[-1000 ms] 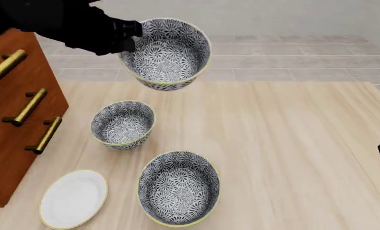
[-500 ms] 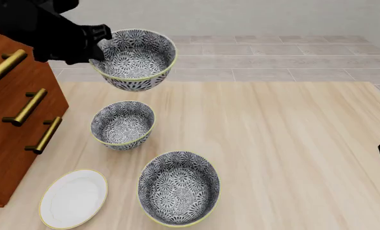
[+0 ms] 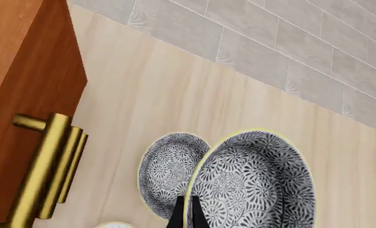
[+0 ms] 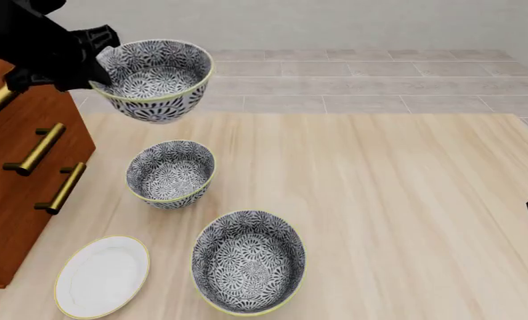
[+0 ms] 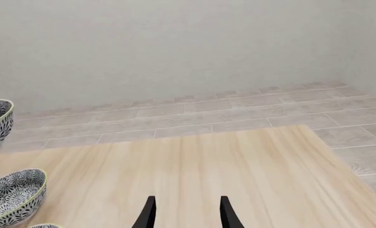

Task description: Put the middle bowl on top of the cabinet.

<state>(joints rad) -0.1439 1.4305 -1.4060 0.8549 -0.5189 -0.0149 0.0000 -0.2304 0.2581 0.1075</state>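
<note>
The middle bowl is held in the air by the left gripper, whose fingers are closed narrowly over the bowl's left rim; in the left wrist view the 2 dark fingertips are seen pinching the pale yellow rim of the bowl. The bowl is carried upright with a slight tilt, above the far left part of the table and just to the right of the cabinet, whose top edge is partly hidden by the black left arm. No contact between bowl and cabinet can be made out. 3 brass bar handles are shown on the cabinet's front. 2 more bowls of the same pattern are seen on the table: 1 bowl near the cabinet, below the lifted bowl, and 1 nearer bowl toward the near edge. A flat white plate with a yellow rim lies at the near left. The right gripper is held low over the bare right side of the table, well apart from the bowls, its fingers parted and nothing between them.
</note>
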